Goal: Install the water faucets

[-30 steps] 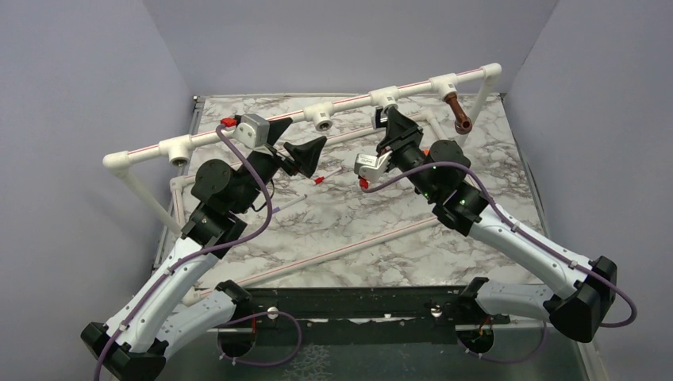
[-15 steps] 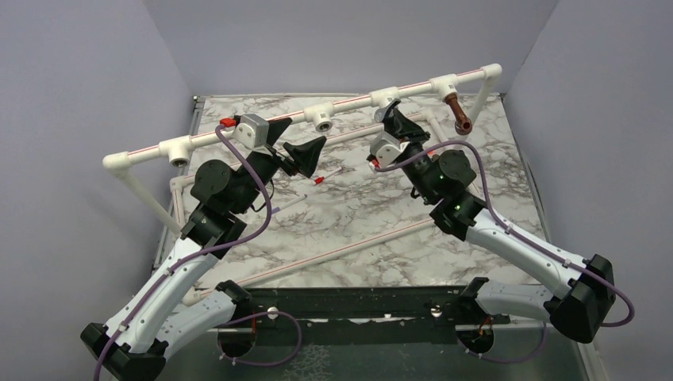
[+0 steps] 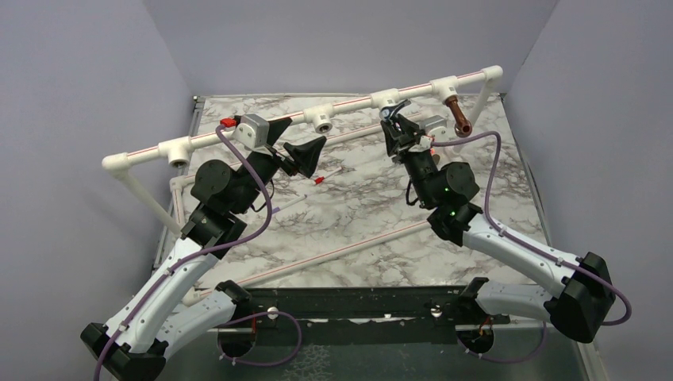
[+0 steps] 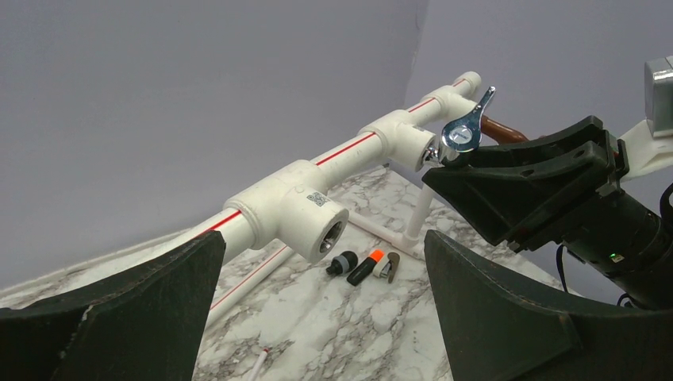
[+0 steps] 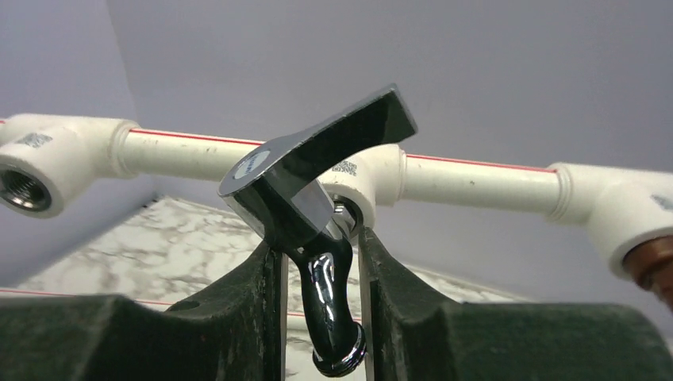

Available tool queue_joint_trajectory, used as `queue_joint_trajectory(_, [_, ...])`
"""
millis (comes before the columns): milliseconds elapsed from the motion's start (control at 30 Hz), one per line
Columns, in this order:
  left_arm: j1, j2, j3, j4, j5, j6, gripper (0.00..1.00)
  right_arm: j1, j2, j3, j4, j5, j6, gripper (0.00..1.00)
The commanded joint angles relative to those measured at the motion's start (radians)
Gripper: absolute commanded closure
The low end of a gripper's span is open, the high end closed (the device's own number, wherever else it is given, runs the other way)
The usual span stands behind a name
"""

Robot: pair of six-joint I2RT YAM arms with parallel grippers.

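The shiny chrome faucet point(image 3: 394, 109) point(image 4: 460, 131) point(image 5: 317, 182) sits with its threaded end in a white tee socket point(image 5: 373, 178) of the raised pipe point(image 3: 278, 121). Its lever points up and right and its spout hangs down. My right gripper point(image 3: 399, 127) point(image 5: 317, 242) straddles the spout, slightly open, with a gap showing on the left side. The reddish-brown faucet point(image 3: 458, 113) point(image 5: 655, 266) hangs from the tee further right. My left gripper point(image 3: 295, 147) point(image 4: 325, 302) stands wide open and empty, below an empty tee socket point(image 3: 322, 117) point(image 4: 305, 218).
Another empty tee point(image 3: 178, 151) sits at the frame's left end. A thin red-tipped stick point(image 3: 324, 179) lies on the marble table point(image 3: 357, 214). Small black and orange parts point(image 4: 365, 268) lie under the pipe. A long base pipe point(image 3: 341, 250) of the frame crosses the table's near side.
My right wrist has rolled round at the tee, turning the chrome faucet with it; its camera housing swung from left to right. The jaws have eased slightly. The left arm stayed still.
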Motion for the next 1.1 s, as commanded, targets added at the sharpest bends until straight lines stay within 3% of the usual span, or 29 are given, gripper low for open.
queue_joint_trajectory(0, [-0.006, -0.007, -0.011, 0.006, -0.024, 0.012, 0.03, 0.001, -0.005, -0.002, 0.169, 0.253, 0.526, 1.00])
queue_joint_trajectory(300, [-0.008, -0.009, -0.011, 0.005, -0.026, 0.015, 0.03, 0.001, -0.011, 0.004, 0.186, 0.248, 0.600, 1.00])
queue_joint_trajectory(533, [-0.008, -0.010, -0.011, 0.005, -0.025, 0.013, 0.03, 0.001, -0.032, 0.008, 0.123, 0.164, 0.489, 1.00])
queue_joint_trajectory(600, [-0.009, -0.010, -0.009, 0.005, -0.024, 0.013, 0.03, 0.001, -0.047, -0.001, 0.109, 0.155, 0.425, 0.90])
queue_joint_trajectory(700, [-0.009, -0.009, -0.009, 0.005, -0.024, 0.012, 0.03, 0.001, -0.072, -0.001, 0.061, 0.144, 0.345, 0.66])
queue_joint_trajectory(833, [-0.009, -0.009, -0.009, 0.005, -0.024, 0.012, 0.03, 0.001, -0.106, 0.022, -0.029, 0.103, 0.235, 0.47])
queue_joint_trajectory(1067, [-0.009, -0.006, -0.009, 0.006, -0.023, 0.012, 0.03, 0.001, -0.154, 0.077, -0.178, 0.026, 0.035, 0.24])
